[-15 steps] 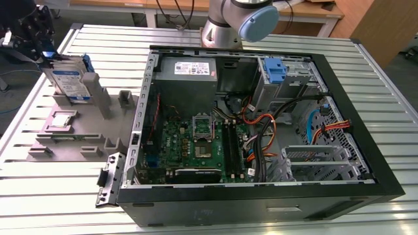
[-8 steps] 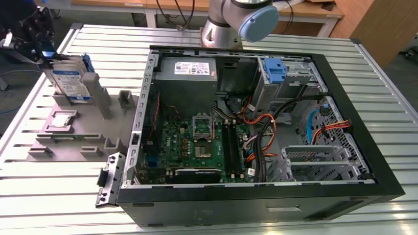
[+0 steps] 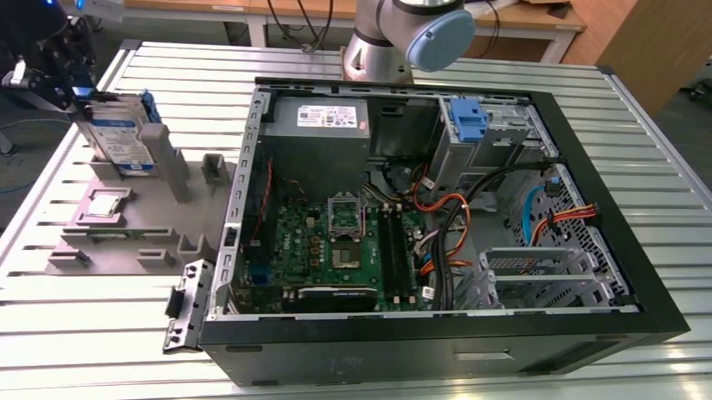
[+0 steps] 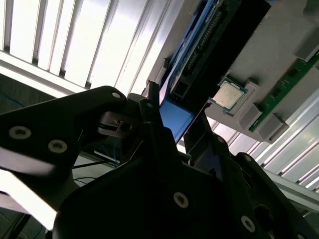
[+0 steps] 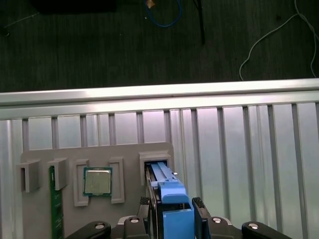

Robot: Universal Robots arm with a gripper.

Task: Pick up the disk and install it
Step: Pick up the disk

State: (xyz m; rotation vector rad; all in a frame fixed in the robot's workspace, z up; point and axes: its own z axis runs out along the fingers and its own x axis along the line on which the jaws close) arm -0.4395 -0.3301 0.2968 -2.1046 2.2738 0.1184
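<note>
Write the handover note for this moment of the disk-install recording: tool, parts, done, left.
Tool: at the blue top end of the disk; whether it grips cannot be told.
Disk: upright in its slot in the grey holder, which lies on the exterior view's left of the open computer case.
Done: tool is at the disk.
Left: disk not yet out of the holder, not yet in the case.

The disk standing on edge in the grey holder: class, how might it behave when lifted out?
Probably stiff: the disk is a flat, metal-cased slab. It is apt to tip once freed, since it stands on edge in a slot of the grey holder. Its blue rail looks like smooth plastic, so it is possibly slippery.
</note>
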